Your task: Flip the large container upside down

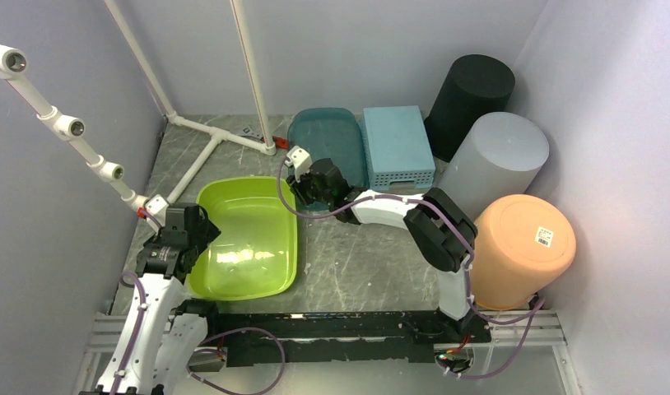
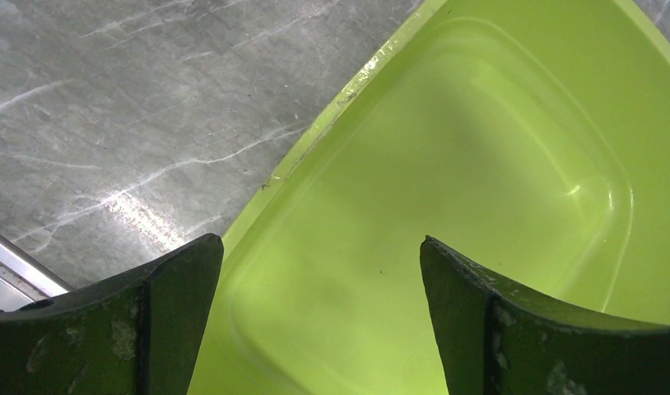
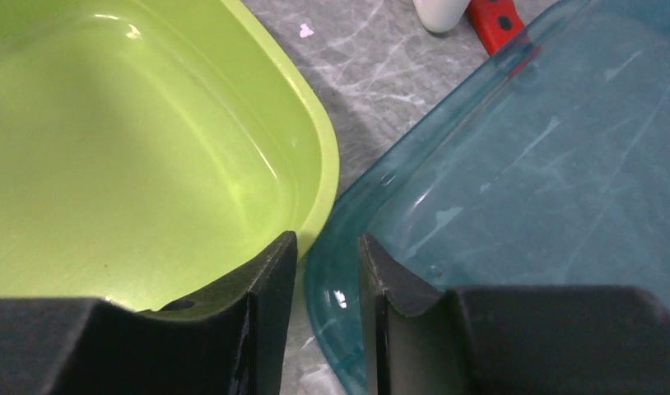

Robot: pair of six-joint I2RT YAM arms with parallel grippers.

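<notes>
A lime-green basin (image 1: pixel 249 239) stands open side up at the left of the table. A smaller teal see-through tub (image 1: pixel 332 136) stands behind it, their corners nearly touching. My left gripper (image 1: pixel 202 233) is open and empty, hovering over the basin's left rim; its view shows the basin's inside (image 2: pixel 480 164) between the spread jaws (image 2: pixel 322 243). My right gripper (image 1: pixel 309 183) sits at the teal tub's near-left corner. In the right wrist view its jaws (image 3: pixel 328 240) stand narrow, astride the teal rim (image 3: pixel 336 271), with the green basin (image 3: pixel 109 164) at the left.
An upturned blue perforated box (image 1: pixel 397 146) lies beside the teal tub. A black bin (image 1: pixel 470 95), a grey bin (image 1: pixel 500 156) and a peach bin (image 1: pixel 525 247) stand upside down along the right wall. A white pipe frame (image 1: pixel 216 140) stands at the back left.
</notes>
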